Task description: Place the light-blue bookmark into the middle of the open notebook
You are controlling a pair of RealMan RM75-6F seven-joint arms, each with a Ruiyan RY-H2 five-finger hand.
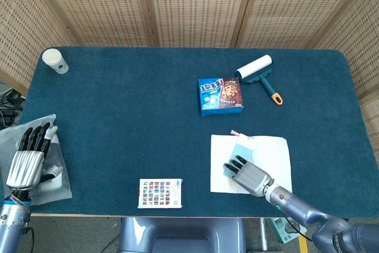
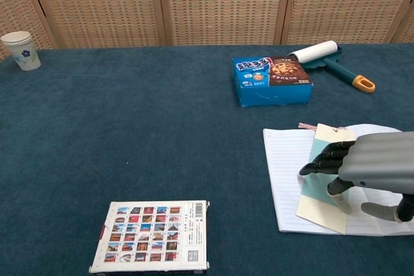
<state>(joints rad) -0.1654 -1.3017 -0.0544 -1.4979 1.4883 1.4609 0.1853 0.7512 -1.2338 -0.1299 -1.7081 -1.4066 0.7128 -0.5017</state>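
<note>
The open notebook (image 1: 278, 152) (image 2: 279, 159) lies at the front right of the table. On its left page rests the light-blue bookmark (image 1: 240, 148) (image 2: 321, 157), with a cream lower end and a pink string at its top. My right hand (image 1: 250, 175) (image 2: 375, 163) reaches in from the right and covers part of the bookmark's middle. Its fingers curl over the card and press it flat against the page; the thumb sits to the right of the card. My left hand (image 1: 27, 161) hangs off the table's left edge, fingers straight and apart, holding nothing.
A blue cookie box (image 1: 220, 95) (image 2: 272, 79) and a lint roller (image 1: 259, 74) (image 2: 326, 58) lie behind the notebook. A paper cup (image 1: 54, 60) (image 2: 19, 50) stands at the far left corner. A picture card sheet (image 1: 160, 193) (image 2: 152, 244) lies near the front edge.
</note>
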